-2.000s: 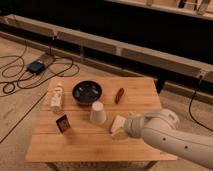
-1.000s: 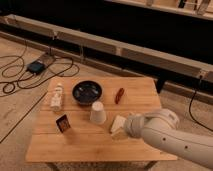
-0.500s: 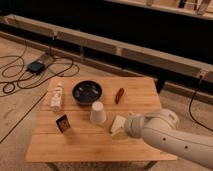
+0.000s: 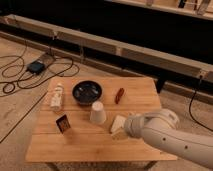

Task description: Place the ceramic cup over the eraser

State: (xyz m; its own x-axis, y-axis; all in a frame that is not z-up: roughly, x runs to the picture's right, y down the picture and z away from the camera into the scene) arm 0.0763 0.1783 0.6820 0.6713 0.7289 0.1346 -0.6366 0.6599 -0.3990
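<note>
Wooden table (image 4: 90, 145), viewed across its front edge: your ceramic cup (image 4: 98, 113) stands near the centre, just in front of the dark bowl (image 4: 87, 92), and the eraser (image 4: 63, 123) stands apart to its left, with bare wood between them and toward the front edge. Your gripper (image 4: 121, 132) hovers well above the pale block (image 4: 118, 122), just right of the cup, its arm crossing the front-right corner. You cannot tell whether it is spread or closed.
</note>
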